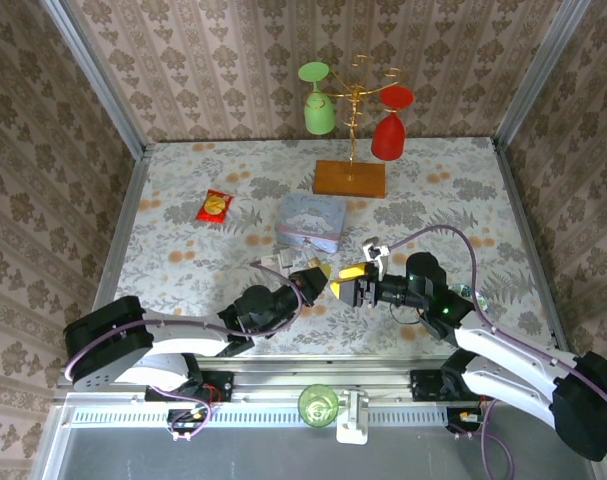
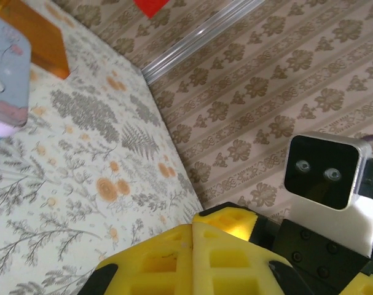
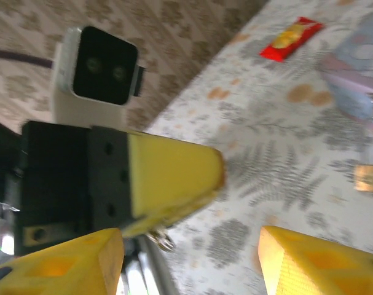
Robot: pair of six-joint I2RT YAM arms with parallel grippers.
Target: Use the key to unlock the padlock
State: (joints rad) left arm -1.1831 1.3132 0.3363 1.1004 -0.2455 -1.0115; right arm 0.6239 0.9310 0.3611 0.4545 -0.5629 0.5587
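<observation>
Padlock (image 3: pixel 367 178): small brass-coloured body, blurred, lying on the floral surface (image 1: pixel 183 290) just in front of the pale blue tin (image 1: pixel 311 222), apart from both arms.

Left gripper (image 1: pixel 320 270): well above the surface, just right of the padlock, pointing at the right arm. Yellow jaws are pressed together. A small metal ring (image 3: pixel 161 239) hangs at their underside. I cannot tell whether it is pinched between them.

Right gripper (image 1: pixel 345 282): facing the left one, tips close. Jaws are released and spread wide, one to each side of the left jaws' tip.

Tin: middle of the surface, lid printed.

Snack packet (image 1: pixel 215 206): red and yellow, lying flat, left of the tin and well apart from it.

Wooden base (image 1: pixel 349 178): behind the tin, carrying a gold wire rack (image 1: pixel 355 100) with a green glass (image 1: pixel 318 105) and a red glass (image 1: pixel 387 130) hung bowl-down.
</observation>
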